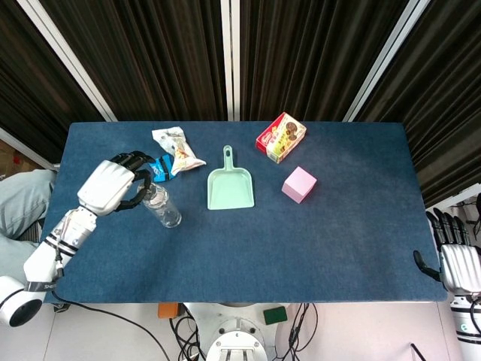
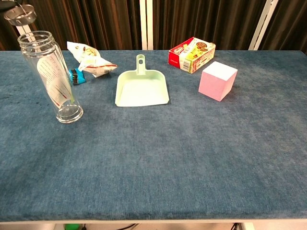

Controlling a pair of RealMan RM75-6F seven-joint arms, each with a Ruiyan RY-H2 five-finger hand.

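Note:
A clear glass bottle (image 1: 161, 207) (image 2: 50, 76) stands open-mouthed and without a cap on the left part of the blue table (image 1: 301, 241). My left hand (image 1: 113, 186) hovers right beside its mouth, fingers curled around a small round lid (image 2: 20, 14). In the chest view the lid hangs just above and left of the bottle's rim, apart from it. My right hand (image 1: 458, 263) hangs off the table's right front corner, fingers straight, holding nothing.
Behind the bottle lie a blue packet (image 1: 160, 167) and a snack bag (image 1: 176, 149). A pale green dustpan (image 1: 230, 186) sits mid-table, with a pink cube (image 1: 299, 184) and a red cookie box (image 1: 281, 138) to its right.

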